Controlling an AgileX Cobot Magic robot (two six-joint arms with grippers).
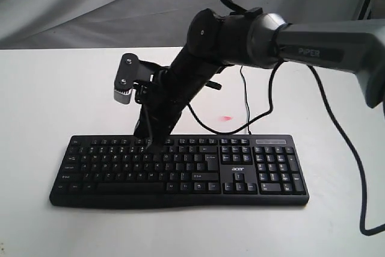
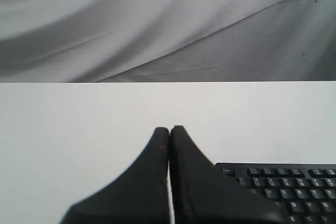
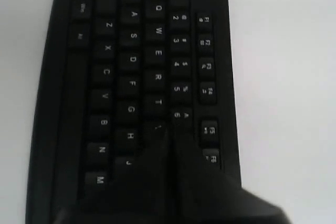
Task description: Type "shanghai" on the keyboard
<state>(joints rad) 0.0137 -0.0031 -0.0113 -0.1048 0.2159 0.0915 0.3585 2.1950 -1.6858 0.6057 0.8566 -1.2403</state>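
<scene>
right jaws pressed together, covering keyboard (image 3: pixel 131 59) keys next to T | left jaws pressed together | legends blurred

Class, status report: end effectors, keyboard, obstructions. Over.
Left end effector shut, beside keyboard. Right end effector shut, tip over upper key rows. Cable behind keyboard, off keys.

This looks like a robotics lab or test bench rather than a home or office. A plain white table (image 1: pixel 48 88) stands in front of draped grey cloth (image 1: pixel 90 4) hung as a backdrop. A robot arm (image 1: pixel 325 46) marked "PIPER" reaches over a keyboard (image 1: pixel 180 173) on the table.
</scene>
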